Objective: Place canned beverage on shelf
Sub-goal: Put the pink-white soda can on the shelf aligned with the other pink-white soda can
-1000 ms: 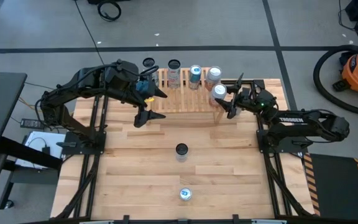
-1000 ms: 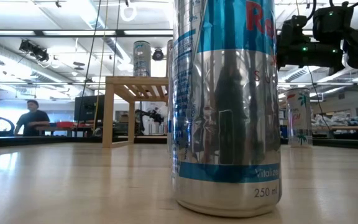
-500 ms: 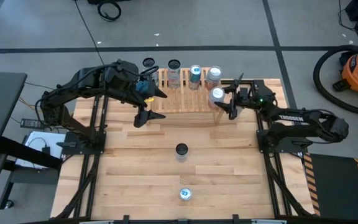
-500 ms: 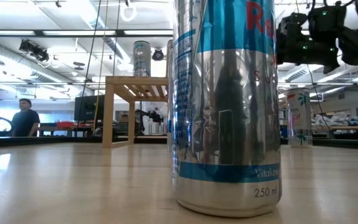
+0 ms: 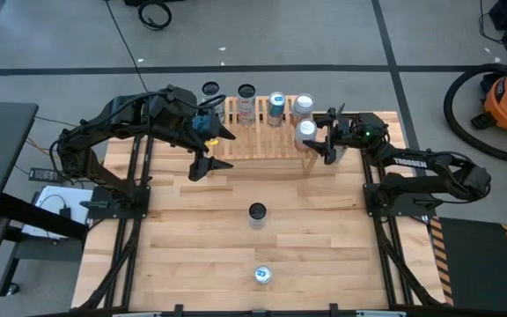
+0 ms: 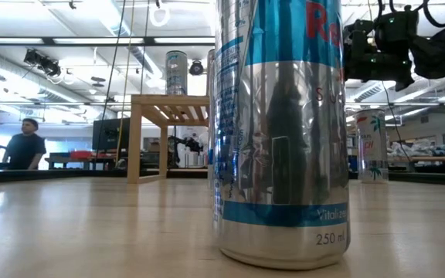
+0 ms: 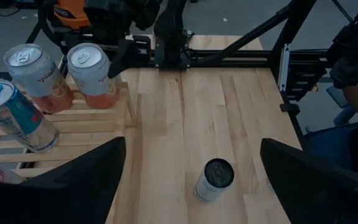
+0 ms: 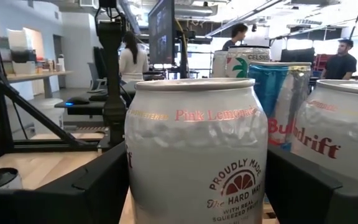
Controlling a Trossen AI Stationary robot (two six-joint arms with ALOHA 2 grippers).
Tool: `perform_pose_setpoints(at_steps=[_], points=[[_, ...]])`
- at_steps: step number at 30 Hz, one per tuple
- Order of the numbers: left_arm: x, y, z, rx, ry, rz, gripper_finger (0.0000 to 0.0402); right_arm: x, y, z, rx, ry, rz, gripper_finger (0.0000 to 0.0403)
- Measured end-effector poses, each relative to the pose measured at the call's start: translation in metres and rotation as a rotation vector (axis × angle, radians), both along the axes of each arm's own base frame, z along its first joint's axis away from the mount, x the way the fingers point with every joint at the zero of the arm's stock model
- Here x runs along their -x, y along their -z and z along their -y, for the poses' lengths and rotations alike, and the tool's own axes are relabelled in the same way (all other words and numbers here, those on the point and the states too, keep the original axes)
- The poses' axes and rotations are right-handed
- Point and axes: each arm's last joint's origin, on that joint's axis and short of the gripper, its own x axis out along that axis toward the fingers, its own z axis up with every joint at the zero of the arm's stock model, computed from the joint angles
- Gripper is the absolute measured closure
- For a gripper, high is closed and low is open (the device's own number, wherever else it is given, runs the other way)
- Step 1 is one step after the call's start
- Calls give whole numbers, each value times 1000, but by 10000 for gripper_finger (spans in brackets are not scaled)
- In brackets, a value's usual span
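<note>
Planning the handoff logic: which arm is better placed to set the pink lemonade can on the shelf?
Right. The right gripper already holds the pink lemonade can at the shelf edge. The left gripper is open and empty.

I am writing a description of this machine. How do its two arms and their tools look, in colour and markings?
Both arms are black, jointed links. The left arm carries a blue patch by its wrist; its tool has two dark, tapered fingers. The right arm bears white "TROSSEN" lettering and a small green light near its tool.
</note>
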Motion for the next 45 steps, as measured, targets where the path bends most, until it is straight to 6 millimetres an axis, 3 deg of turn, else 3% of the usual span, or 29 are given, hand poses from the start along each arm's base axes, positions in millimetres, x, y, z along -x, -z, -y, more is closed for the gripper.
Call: perform_pose_setpoints(at_steps=[16,30,38,45], points=[[0,0,0,0,0,0,28,0,2,0,4,10,-14,25],[0,0,0,6,-3,0,28,9,-10,2,44,30,60,18],[0,0,0,9,-5,0,28,16,-20,-5,66,-47,93,18],[0,0,0,31,-19,0,28,21,-28,-12,-48,-125,119,18]])
